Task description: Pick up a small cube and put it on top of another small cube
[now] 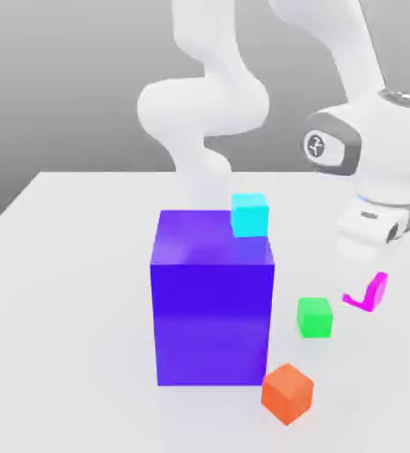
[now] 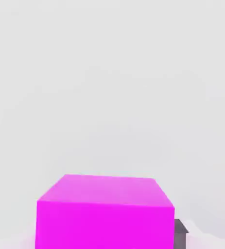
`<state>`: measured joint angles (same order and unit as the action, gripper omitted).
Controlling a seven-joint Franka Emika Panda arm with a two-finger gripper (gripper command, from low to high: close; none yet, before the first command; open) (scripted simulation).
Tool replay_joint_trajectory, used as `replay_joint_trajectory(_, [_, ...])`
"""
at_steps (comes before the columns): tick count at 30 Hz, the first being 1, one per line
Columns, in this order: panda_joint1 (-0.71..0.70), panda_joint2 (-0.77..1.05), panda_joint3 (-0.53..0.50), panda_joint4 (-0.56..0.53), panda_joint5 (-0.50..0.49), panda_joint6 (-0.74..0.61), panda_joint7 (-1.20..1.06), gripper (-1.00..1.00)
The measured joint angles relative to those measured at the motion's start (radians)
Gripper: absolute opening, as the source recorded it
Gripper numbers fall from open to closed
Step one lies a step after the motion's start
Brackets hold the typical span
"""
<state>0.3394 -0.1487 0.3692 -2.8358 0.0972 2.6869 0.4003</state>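
The claw (image 1: 361, 287) of the white Franka Emika Panda arm (image 1: 376, 142) is clamped on the magenta cube (image 1: 377, 290), toward the exterior view's right. In the exterior view the claw covers much of that cube, leaving parts of its side and lower edge visible; in the hand view its top and one side face are plain, with a small dark grey piece (image 2: 180, 233) right beside it.

The bright green cube (image 1: 314, 318) sits on the white desk (image 1: 75, 310), near the magenta cube and to the exterior view's left of it. Nothing rests on its top. Between the green cube and the exterior view's left stands a big glossy blue block (image 1: 212, 310), with a cyan cube (image 1: 250, 215) at its top in the exterior view. An orange cube (image 1: 288, 393) lies on the desk near the block's lower corner, turned with an edge toward the camera.

On the arm's housing there is a round dark emblem (image 1: 315, 145) on a white patch with a grey border; no lettering can be read in it. The cubes and the block are plain, without labels.
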Motion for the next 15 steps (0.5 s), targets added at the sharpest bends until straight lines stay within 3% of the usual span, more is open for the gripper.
replay_joint_trajectory(6, [0.089, -0.13, -0.071, -0.148, 0.092, 0.021, -0.213, -1.0])
replay_joint_trajectory(10, [0.062, -0.008, -0.056, -0.152, 0.047, 0.148, -0.193, -1.0])
replay_joint_trajectory(13, [0.024, 0.102, -0.048, -0.149, -0.041, 0.252, -0.135, -1.0])
replay_joint_trajectory(14, [0.019, 0.129, -0.053, -0.148, -0.076, 0.277, -0.11, 1.0])
replay_joint_trajectory(15, [0.014, 0.129, -0.053, -0.148, -0.076, 0.277, -0.11, 1.0])
